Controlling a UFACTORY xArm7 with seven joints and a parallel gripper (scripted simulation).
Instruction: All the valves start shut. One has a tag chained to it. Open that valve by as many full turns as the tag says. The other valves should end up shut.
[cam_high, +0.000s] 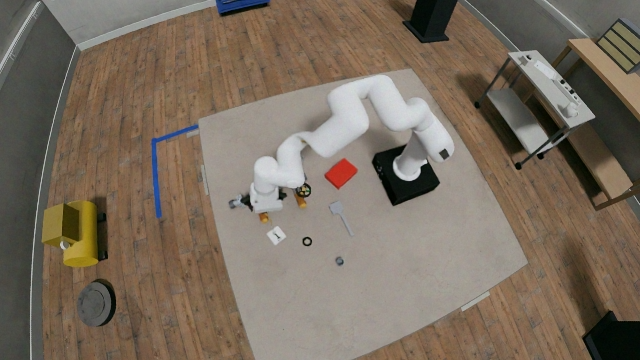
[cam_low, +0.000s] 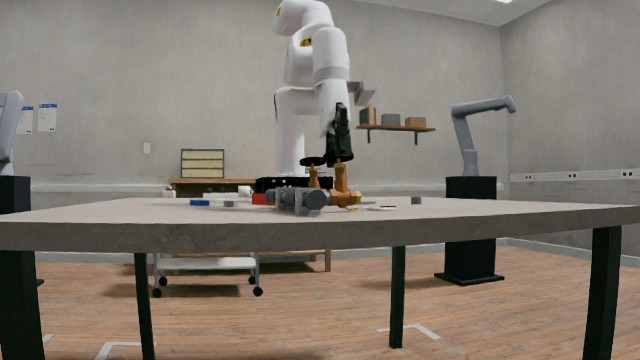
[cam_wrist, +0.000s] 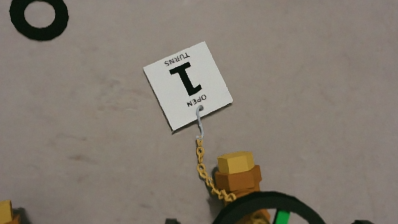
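A brass valve manifold on a grey pipe lies on the table. A white tag reading "OPEN 1 TURNS" hangs by a gold chain from a brass valve with a black handwheel bearing a green mark. The tag also shows in the overhead view. My gripper is open just above this handwheel, fingers spread around it and holding nothing. A second valve with a black handwheel stands beside it.
A red block, a grey spatula-like tool, a black ring and a small grey cylinder lie on the table. The arm's black base stands to the right.
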